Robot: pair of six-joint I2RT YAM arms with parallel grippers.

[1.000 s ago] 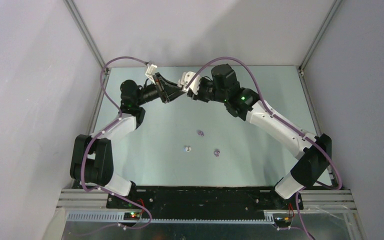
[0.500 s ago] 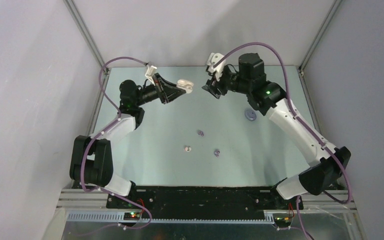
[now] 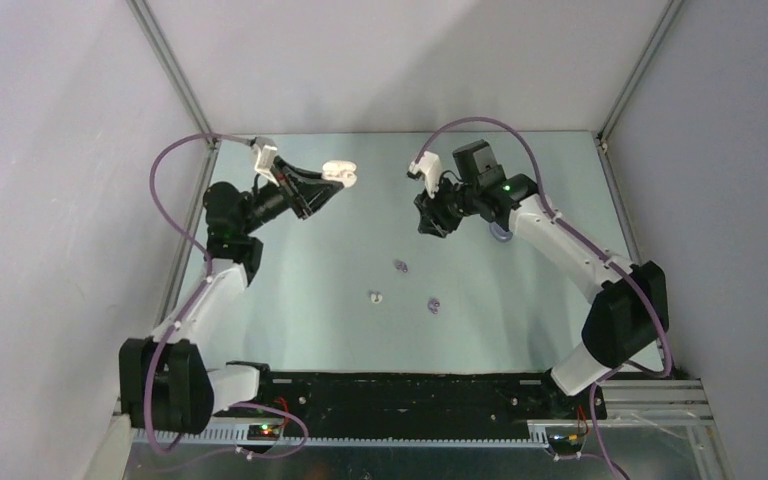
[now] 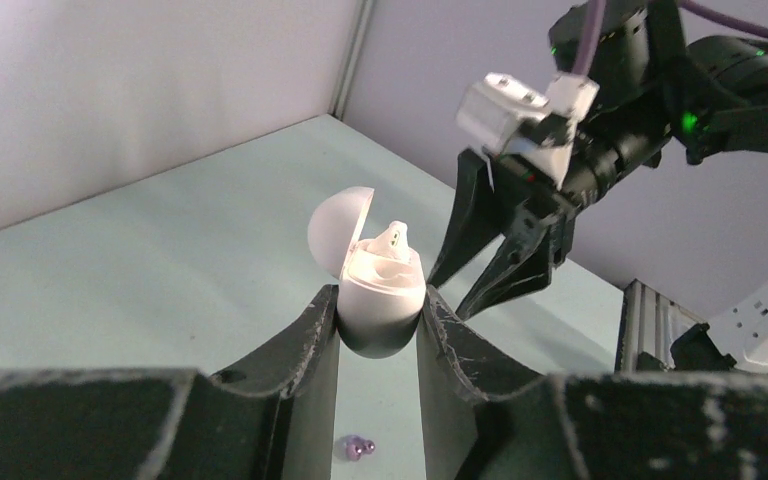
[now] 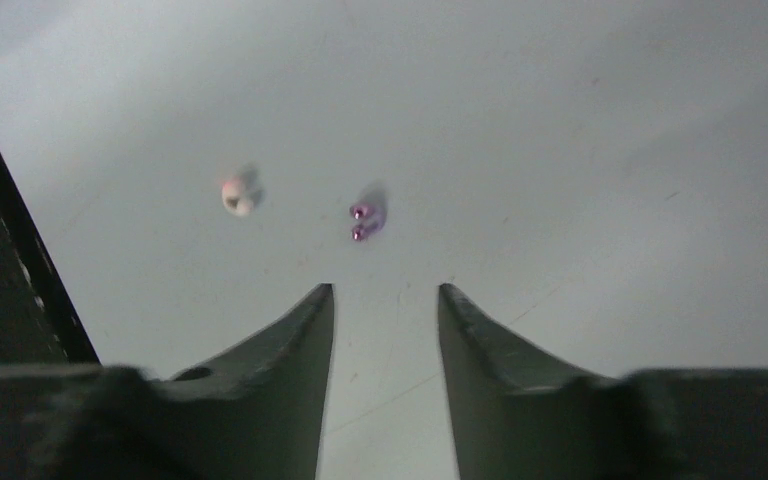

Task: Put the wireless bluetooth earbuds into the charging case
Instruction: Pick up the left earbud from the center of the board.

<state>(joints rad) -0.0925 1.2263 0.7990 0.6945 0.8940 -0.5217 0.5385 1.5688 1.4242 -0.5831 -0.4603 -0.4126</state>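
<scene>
No text, label, brand or number can be read on anything here — no signs either.

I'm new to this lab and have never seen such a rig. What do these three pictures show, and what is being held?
Two robot arms are bolted at the near edge of the table. The wide picture looks down from above and behind them; the other two come from a camera on each wrist, showing that arm's own fingers. The left gripper is shut on a white charging case, lid open, held above the table. The right gripper is open and empty. On the table lie a white earbud, a far purple earbud and a near purple earbud. What looks like a purple case peeks out behind the right arm.
</scene>
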